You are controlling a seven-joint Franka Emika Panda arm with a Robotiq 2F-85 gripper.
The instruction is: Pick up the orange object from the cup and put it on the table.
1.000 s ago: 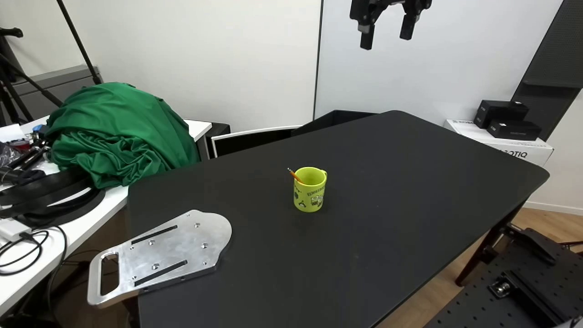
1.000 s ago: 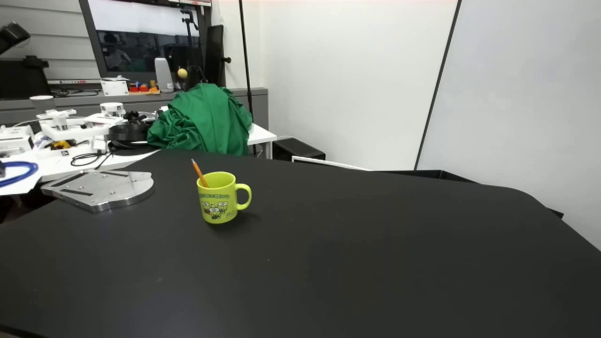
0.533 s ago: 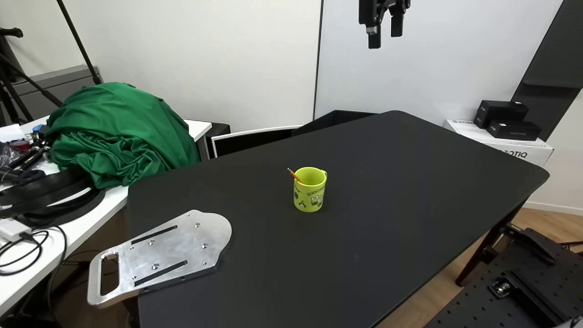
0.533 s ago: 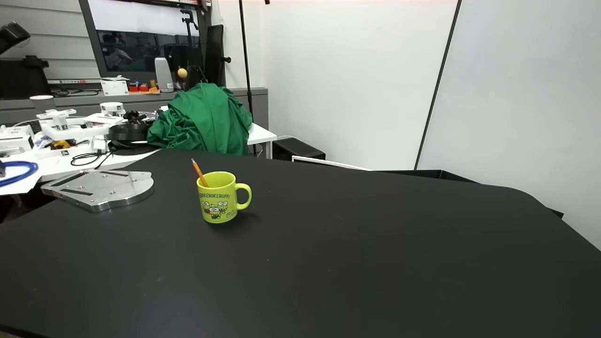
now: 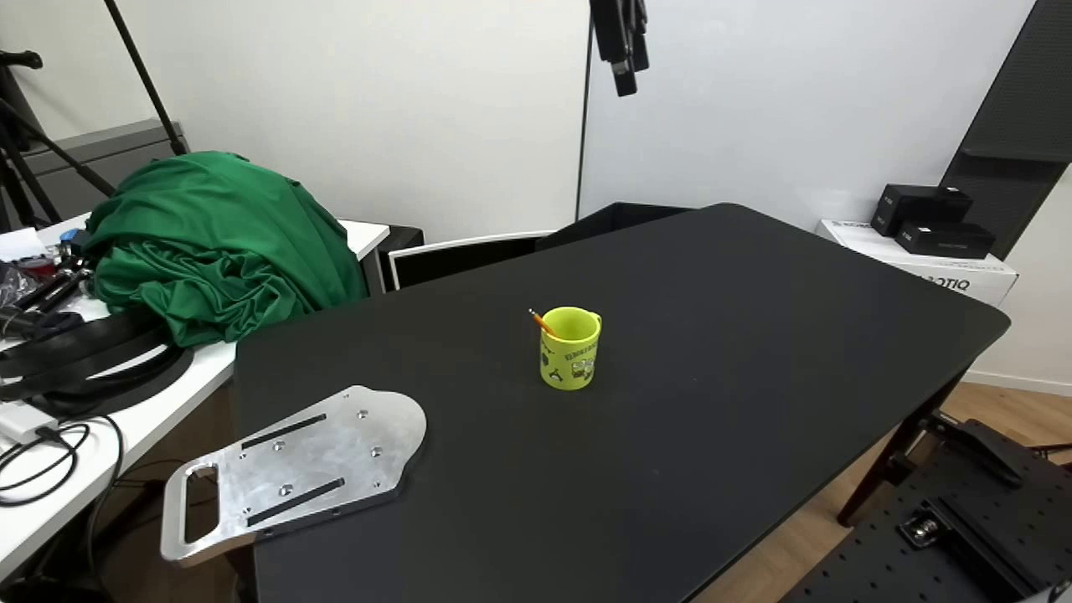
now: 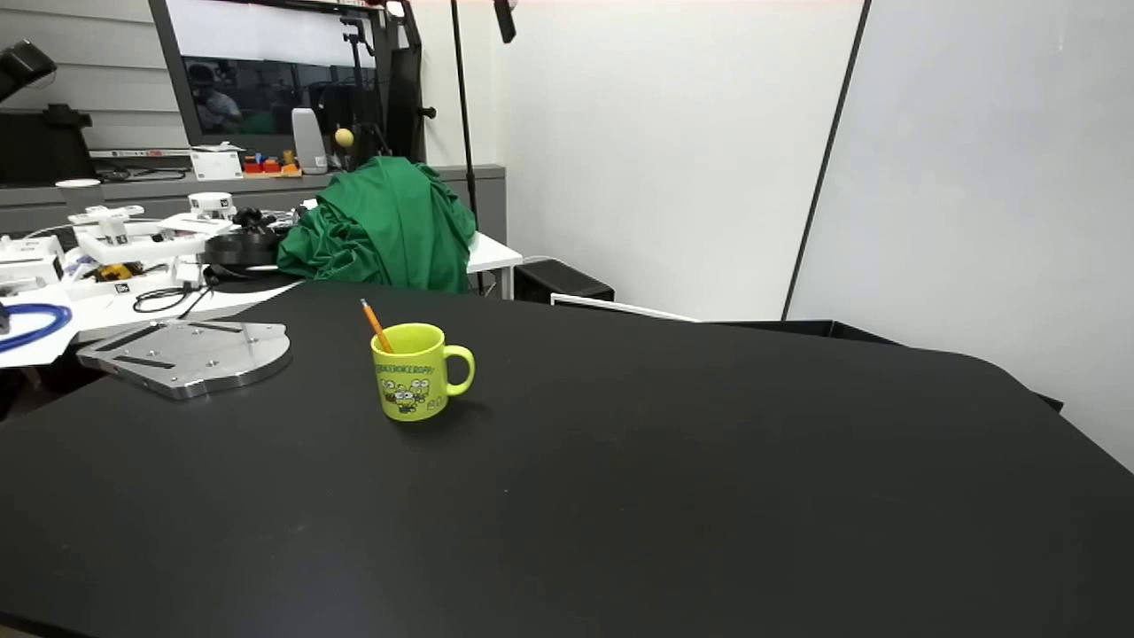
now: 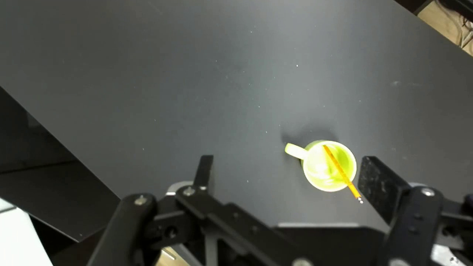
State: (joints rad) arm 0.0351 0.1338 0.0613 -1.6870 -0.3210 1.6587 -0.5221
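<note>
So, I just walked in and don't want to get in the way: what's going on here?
The robot's hand hangs open above the black table, holding nothing. The job is to take the orange pencil out of the lime-green mug and put it on that table, which hasn't happened yet: the pencil leans in the mug, its end sticking out past the rim, and the mug stands upright. A silver metal plate also lies there, one end jutting past the table's edge.
</note>
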